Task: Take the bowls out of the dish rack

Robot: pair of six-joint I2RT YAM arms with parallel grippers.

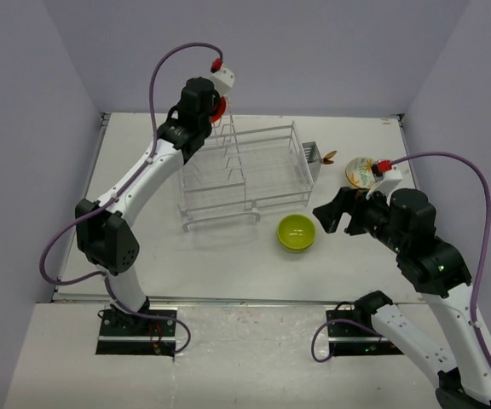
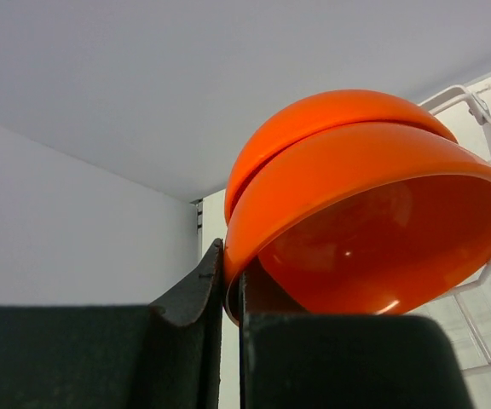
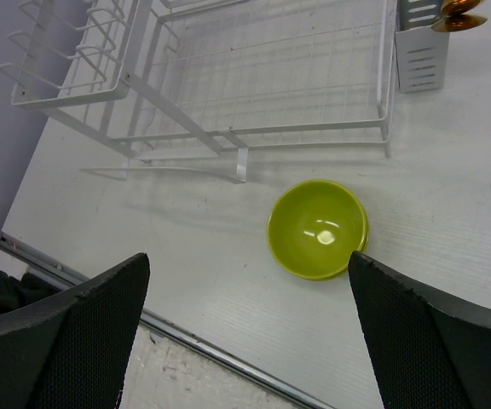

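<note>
An orange-red bowl [image 2: 373,213] fills the left wrist view, tilted with its hollow facing down and right. My left gripper [image 2: 232,285] is shut on its rim, one finger outside and one inside. From above, only a sliver of this bowl [image 1: 220,110] shows at the far-left, taller end of the white dish rack [image 1: 298,170]. A lime-green bowl [image 1: 297,232] stands upright on the table in front of the rack. The flower-patterned bowl [image 1: 361,171] sits to the rack's right. My right gripper [image 3: 247,256] hangs open above the table, just right of the green bowl [image 3: 318,228].
A small white cutlery basket [image 3: 418,55] hangs on the rack's right end with a brown utensil [image 3: 454,13] in it. The rack's wire floor [image 3: 314,128] holds nothing. A metal strip [image 3: 228,358] marks the table's near edge. Purple walls enclose three sides.
</note>
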